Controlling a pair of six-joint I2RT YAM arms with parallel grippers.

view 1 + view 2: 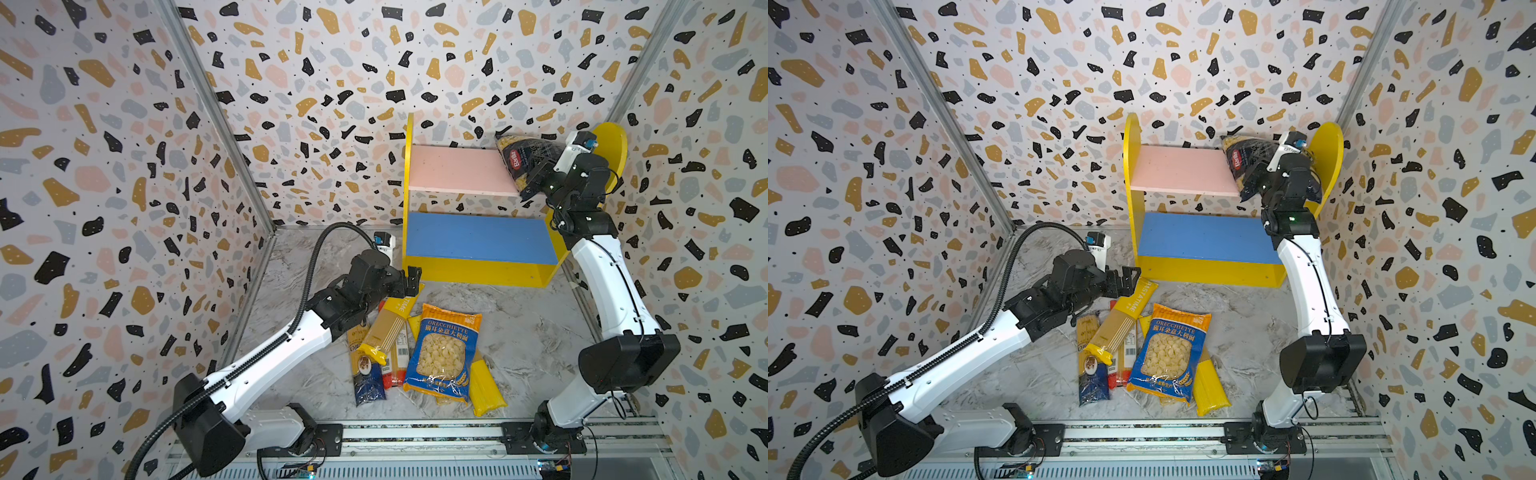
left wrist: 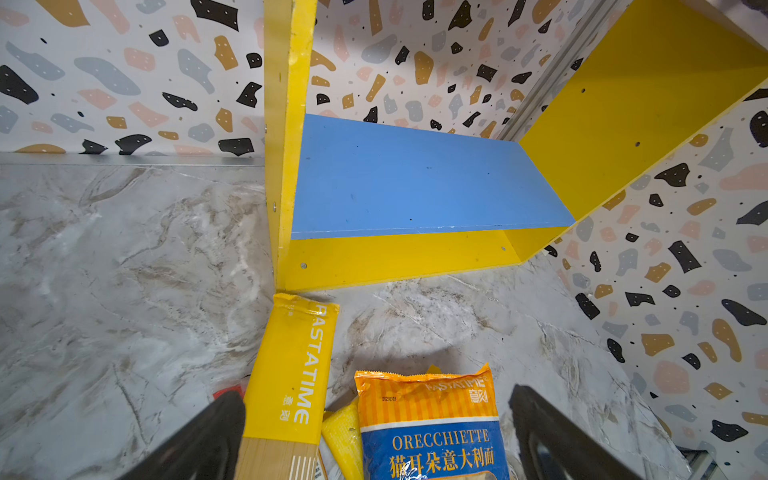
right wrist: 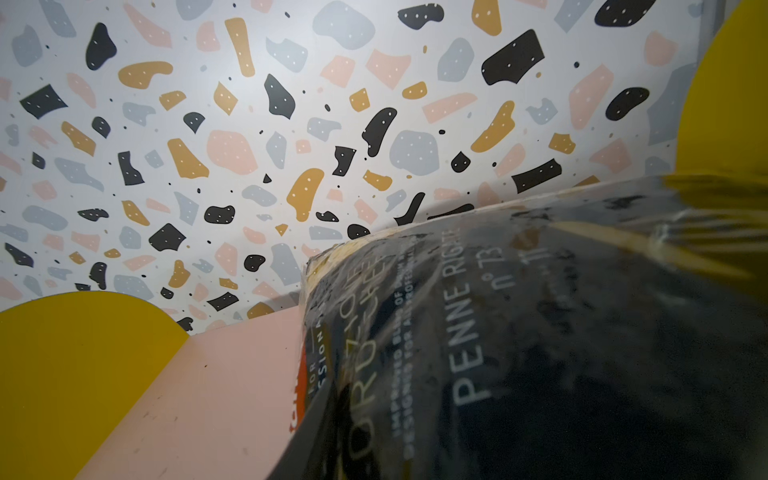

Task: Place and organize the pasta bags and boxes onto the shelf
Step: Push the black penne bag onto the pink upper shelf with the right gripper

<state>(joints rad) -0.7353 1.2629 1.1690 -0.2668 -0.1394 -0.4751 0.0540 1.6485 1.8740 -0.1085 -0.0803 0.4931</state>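
Observation:
The shelf [image 1: 409,137] stands at the back with a bare pink upper board [image 1: 457,168] and a bare blue lower board [image 1: 478,237]. My right gripper [image 1: 536,183] is shut on the navy Barilla penne bag [image 1: 524,160], holding it tilted at the pink board's right end against the yellow side. The bag [image 3: 540,332] fills the lower right of the right wrist view. On the floor lie the orecchiette bag [image 1: 442,353], yellow spaghetti packs [image 1: 388,328] [image 1: 486,386], a blue-ended pack [image 1: 365,374] and a slim red pack [image 1: 390,376]. My left gripper [image 1: 413,276] hangs open over the pile's far end [image 2: 376,395].
Patterned walls close in the left, back and right. The shelf's yellow left side [image 2: 286,166] stands just beyond the top spaghetti pack [image 2: 295,374]. A metal rail [image 1: 415,436] carrying both arm bases runs along the front. Bare marble floor [image 1: 528,332] lies right of the pile.

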